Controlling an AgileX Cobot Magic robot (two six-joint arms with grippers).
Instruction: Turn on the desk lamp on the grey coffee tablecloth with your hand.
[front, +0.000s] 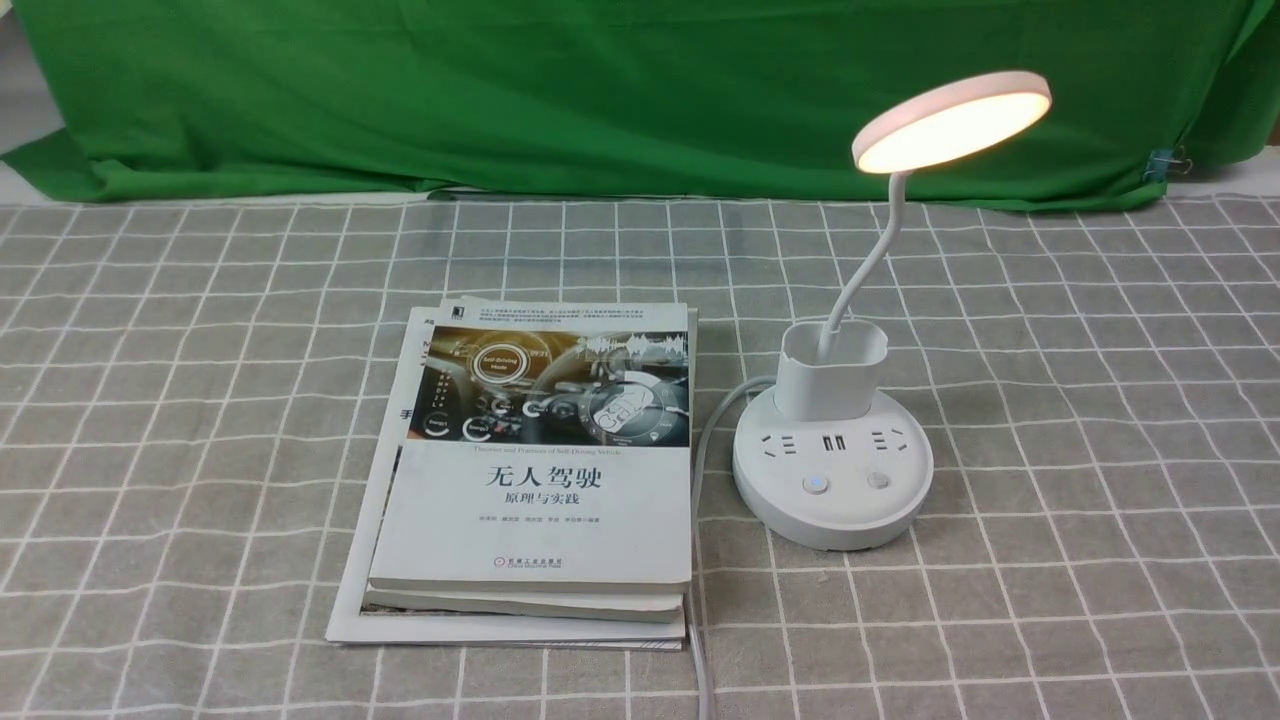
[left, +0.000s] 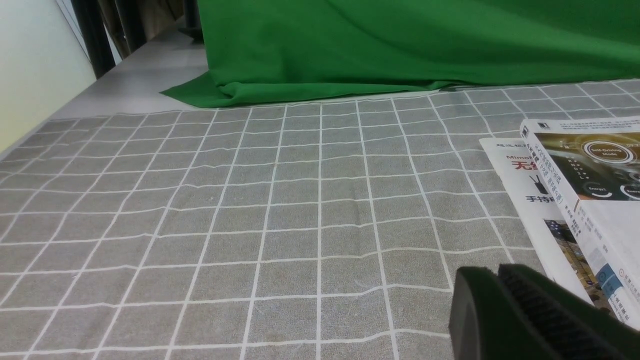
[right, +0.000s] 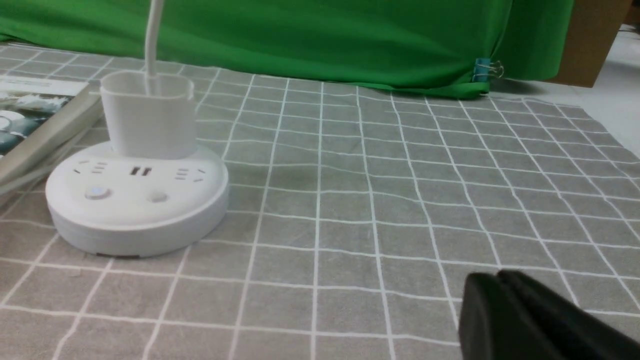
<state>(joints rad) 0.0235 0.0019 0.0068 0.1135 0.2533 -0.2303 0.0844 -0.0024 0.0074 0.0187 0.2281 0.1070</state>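
Both grippers are sitting low over the grey coffee tablecloth (front: 1080, 420), outside the front view: the right gripper (right: 500, 280) is showing its two black fingers pressed together with nothing between them, and the left gripper (left: 497, 275) is likewise resting with its fingers together and empty. Ahead of the right gripper and off toward the robot's left, well apart from it, the desk lamp (front: 833, 470) is standing upright on the cloth, its round head (front: 952, 120) glowing. Just beside the left gripper, a stack of books (front: 540, 470) is lying flat, and a green cloth (front: 600, 90) is hanging at the far edge.
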